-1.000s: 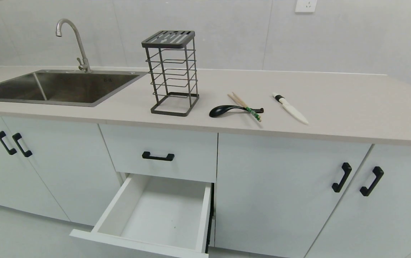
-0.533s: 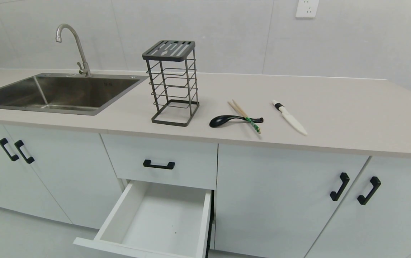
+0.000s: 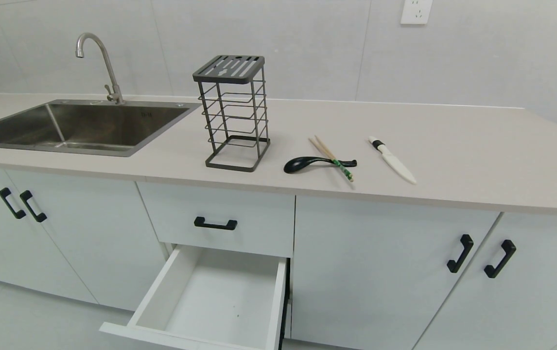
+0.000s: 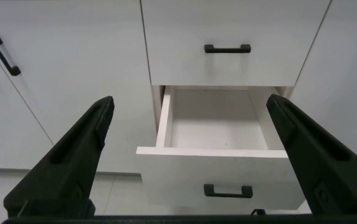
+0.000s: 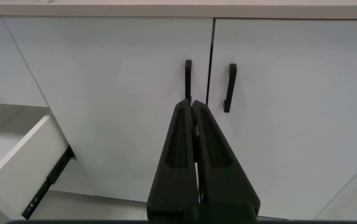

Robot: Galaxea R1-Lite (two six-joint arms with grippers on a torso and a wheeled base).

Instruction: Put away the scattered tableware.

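Countertop (image 3: 453, 146) holds one spoon (image 3: 303, 163), two chopsticks (image 3: 322, 147), one knife (image 3: 395, 156); left end effector (image 4: 190, 104) gapes, right end effector (image 5: 192, 107) closed.

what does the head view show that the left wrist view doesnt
Head view, not left wrist: the countertop with the sink, faucet, wire rack, black spoon, chopsticks lying across its handle, and white knife. Left wrist, not head: the left gripper, open, and the handle on the open drawer's front. Both: the open drawer and the closed drawer above it.
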